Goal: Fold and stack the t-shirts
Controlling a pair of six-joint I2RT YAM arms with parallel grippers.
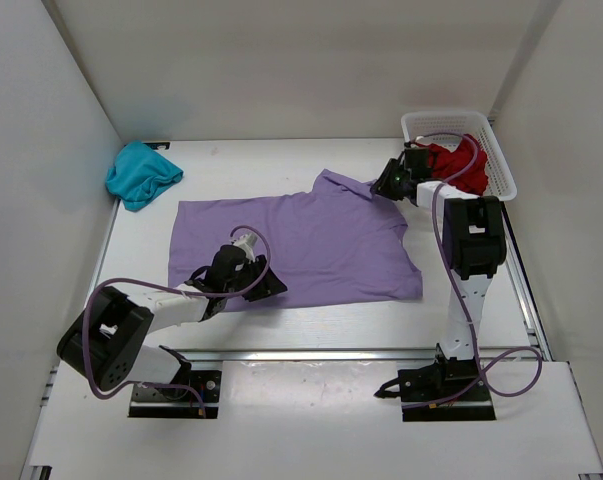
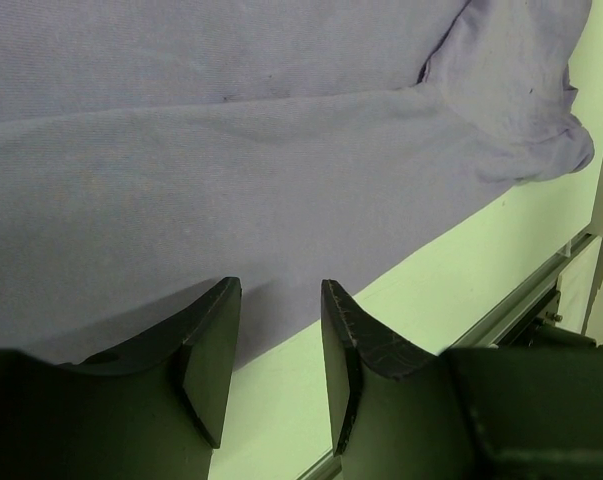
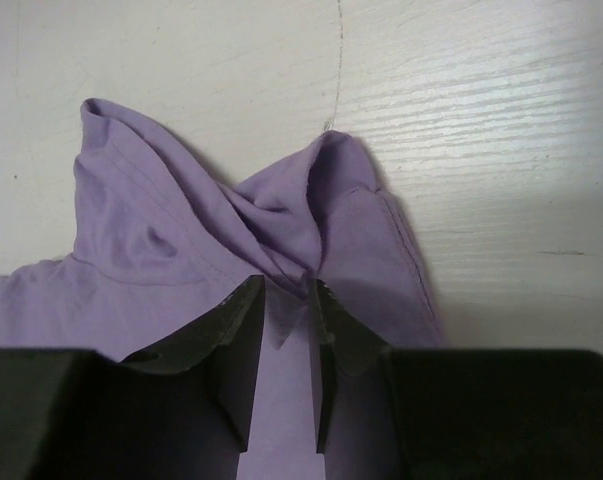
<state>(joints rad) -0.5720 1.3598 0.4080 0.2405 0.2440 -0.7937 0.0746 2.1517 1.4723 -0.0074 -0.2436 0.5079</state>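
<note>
The lavender t-shirt [image 1: 311, 245] lies spread flat across the middle of the table. My right gripper [image 1: 383, 184] is at its far right corner. In the right wrist view its jaws [image 3: 286, 284] stand narrow, still slightly open around a gathered ridge of the lavender cloth [image 3: 151, 240] at the tips. My left gripper [image 1: 264, 280] rests at the shirt's near hem, open; in its wrist view [image 2: 280, 288] bare table shows between the fingers and the lavender hem [image 2: 231, 150] starts at their tips. The teal t-shirt [image 1: 141, 175] is crumpled at the back left. The red t-shirt [image 1: 451, 160] sits bunched in the basket.
A white mesh basket [image 1: 459, 116] stands at the back right corner, just behind my right arm. White walls close in the table on the left, back and right. A metal rail [image 2: 541, 290] runs along the table's near edge.
</note>
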